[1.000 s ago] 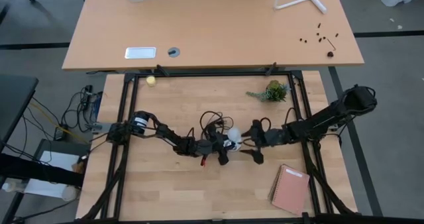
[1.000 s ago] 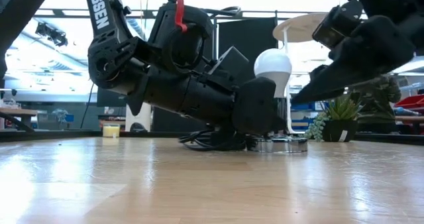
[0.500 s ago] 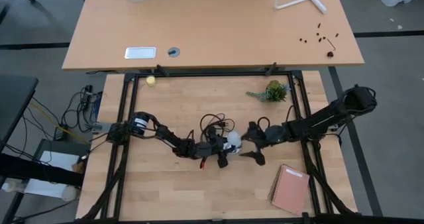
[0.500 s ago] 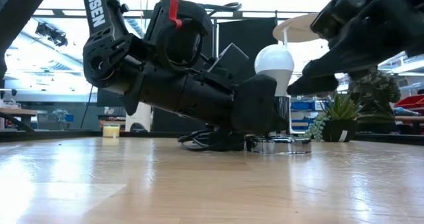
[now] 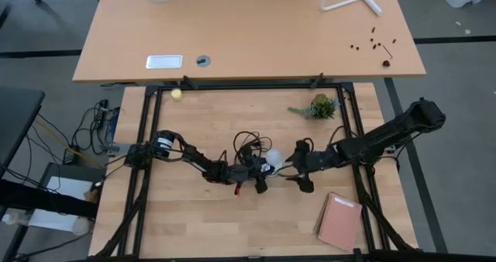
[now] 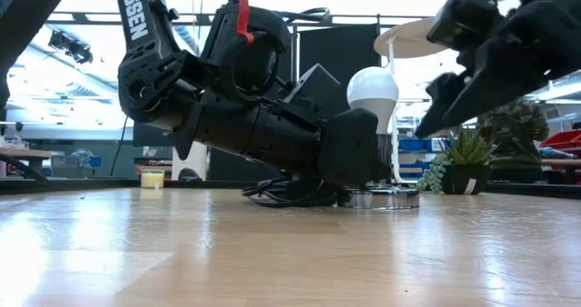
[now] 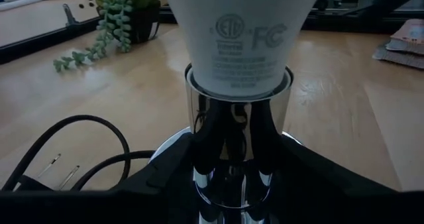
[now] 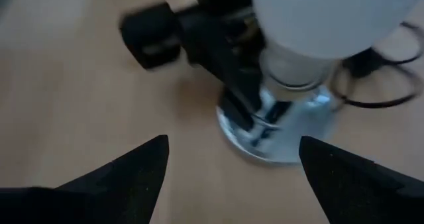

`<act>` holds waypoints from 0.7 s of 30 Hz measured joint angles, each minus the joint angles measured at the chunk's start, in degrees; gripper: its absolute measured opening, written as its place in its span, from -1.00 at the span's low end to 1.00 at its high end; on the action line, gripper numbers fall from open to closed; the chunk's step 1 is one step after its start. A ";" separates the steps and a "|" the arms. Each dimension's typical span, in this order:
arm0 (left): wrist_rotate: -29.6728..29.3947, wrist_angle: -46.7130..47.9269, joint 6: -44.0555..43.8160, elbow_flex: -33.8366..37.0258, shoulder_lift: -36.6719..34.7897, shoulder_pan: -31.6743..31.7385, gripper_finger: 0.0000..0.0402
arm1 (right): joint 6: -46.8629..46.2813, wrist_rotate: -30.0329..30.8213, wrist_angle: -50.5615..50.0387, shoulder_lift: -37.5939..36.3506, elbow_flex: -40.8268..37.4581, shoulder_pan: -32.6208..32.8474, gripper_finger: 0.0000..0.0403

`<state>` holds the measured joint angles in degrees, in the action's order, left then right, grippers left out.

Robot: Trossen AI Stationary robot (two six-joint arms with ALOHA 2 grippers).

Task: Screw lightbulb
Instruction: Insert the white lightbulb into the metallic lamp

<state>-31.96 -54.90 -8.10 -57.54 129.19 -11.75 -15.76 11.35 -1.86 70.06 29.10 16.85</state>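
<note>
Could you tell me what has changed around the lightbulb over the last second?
The right gripper, fingers open, closed in beside the lightbulb half a second ago and has now drawn slightly back without taking hold. The left gripper stayed clamped on the silver socket under the bulb, which stands upright in it as before. The plant and notebook have not moved.

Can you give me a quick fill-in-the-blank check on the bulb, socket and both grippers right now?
The lightbulb stands upright in the silver ____.
The left gripper is shut on the ____.
The right gripper, beside the bulb, is ____.
Behind the right arm stands a small potted ____.
Missing: socket; socket; open; plant.
</note>
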 joint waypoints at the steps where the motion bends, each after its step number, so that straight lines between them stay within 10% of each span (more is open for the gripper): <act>1: 0.37 -0.03 0.10 0.00 0.00 0.00 -0.01 | 1.82 0.86 -4.53 0.09 2.22 -0.22 0.72; 21: 4.20 -0.23 0.00 -0.07 -0.02 -0.02 -0.01 | 25.09 -9.01 -35.19 17.16 31.81 -10.57 0.91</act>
<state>-27.76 -55.13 -8.10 -57.60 129.16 -11.77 9.33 2.35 -37.05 87.22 60.91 6.28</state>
